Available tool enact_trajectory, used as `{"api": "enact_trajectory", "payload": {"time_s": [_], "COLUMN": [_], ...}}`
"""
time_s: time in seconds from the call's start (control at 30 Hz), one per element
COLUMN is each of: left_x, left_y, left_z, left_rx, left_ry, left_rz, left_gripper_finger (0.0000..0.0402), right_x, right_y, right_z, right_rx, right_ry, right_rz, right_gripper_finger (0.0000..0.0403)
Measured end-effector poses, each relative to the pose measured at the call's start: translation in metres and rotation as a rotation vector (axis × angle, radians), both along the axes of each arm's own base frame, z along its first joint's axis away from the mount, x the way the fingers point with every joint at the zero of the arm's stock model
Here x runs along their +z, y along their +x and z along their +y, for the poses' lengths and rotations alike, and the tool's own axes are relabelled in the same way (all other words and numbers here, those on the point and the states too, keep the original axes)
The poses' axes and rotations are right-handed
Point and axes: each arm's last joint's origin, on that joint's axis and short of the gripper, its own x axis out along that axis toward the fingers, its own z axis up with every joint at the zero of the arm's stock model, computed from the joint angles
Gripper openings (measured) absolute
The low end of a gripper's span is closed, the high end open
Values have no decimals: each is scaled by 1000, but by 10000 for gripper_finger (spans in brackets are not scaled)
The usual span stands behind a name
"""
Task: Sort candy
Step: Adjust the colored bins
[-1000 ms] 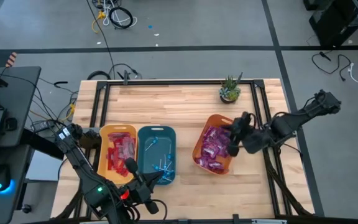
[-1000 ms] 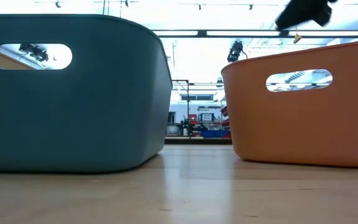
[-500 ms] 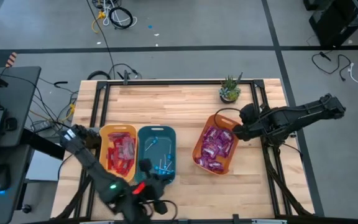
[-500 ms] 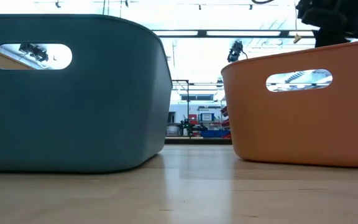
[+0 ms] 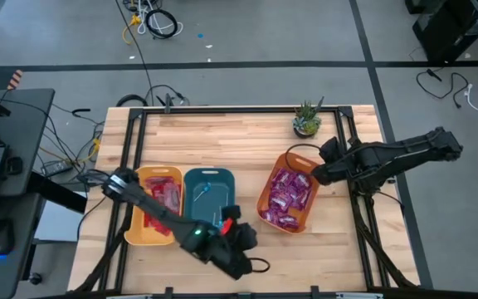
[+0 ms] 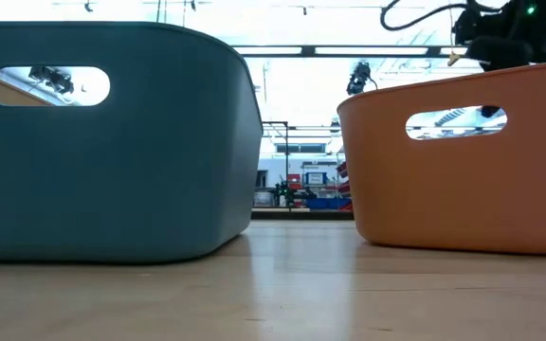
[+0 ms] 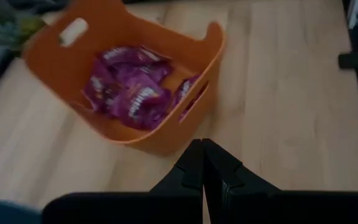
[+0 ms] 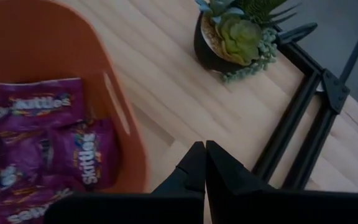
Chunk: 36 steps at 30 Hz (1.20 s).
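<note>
The candy lies sorted in three bins. Red packets (image 5: 159,203) fill the yellow bin (image 5: 135,218). Blue lollipops (image 5: 220,221) lie in the teal bin (image 5: 209,178). Purple packets (image 5: 287,198) (image 7: 132,93) (image 8: 42,146) fill the orange bin (image 5: 265,198). My left gripper (image 5: 244,236) (image 7: 202,163) is shut with nothing in it, above the bare wood near the front edge, between the teal and orange bins. My right gripper (image 5: 315,174) (image 8: 204,163) is also shut and holds nothing, just outside the orange bin's far right rim (image 8: 126,124).
A small potted green plant (image 5: 307,120) (image 8: 238,31) stands at the table's far right. Black frame rails (image 5: 344,141) (image 8: 303,124) run along the table's right side. Bare wood (image 5: 222,137) lies behind the bins.
My left gripper has swung along the near edge toward the table's right, from in front of the yellow and teal bins to just past the teal bin's near right corner, and has sunk a little. My right gripper has drawn back from above the purple packets to the orange bin's far right rim.
</note>
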Motion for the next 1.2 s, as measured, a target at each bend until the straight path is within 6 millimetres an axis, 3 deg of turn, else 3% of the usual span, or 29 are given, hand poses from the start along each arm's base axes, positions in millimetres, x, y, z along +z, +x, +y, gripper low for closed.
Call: {"api": "enact_trajectory", "payload": {"time_s": [0.27, 0.7, 1.2], "left_x": [-26, -37, -57], "left_y": [37, 44, 50], "left_z": [18, 18, 41], "left_rx": [-88, -110, -46], "left_ry": [-50, -50, 7], "left_rz": [25, 24, 68], "left_gripper_finger": [0, 0, 0], "right_x": [-18, -50, -54], "right_y": [-4, 1, 3], "right_z": [-6, -4, 3], "right_rx": [-28, 36, 110], "right_ry": [33, 78, 199], "right_rz": [80, 69, 78], "right_gripper_finger": [0, 0, 0]}}
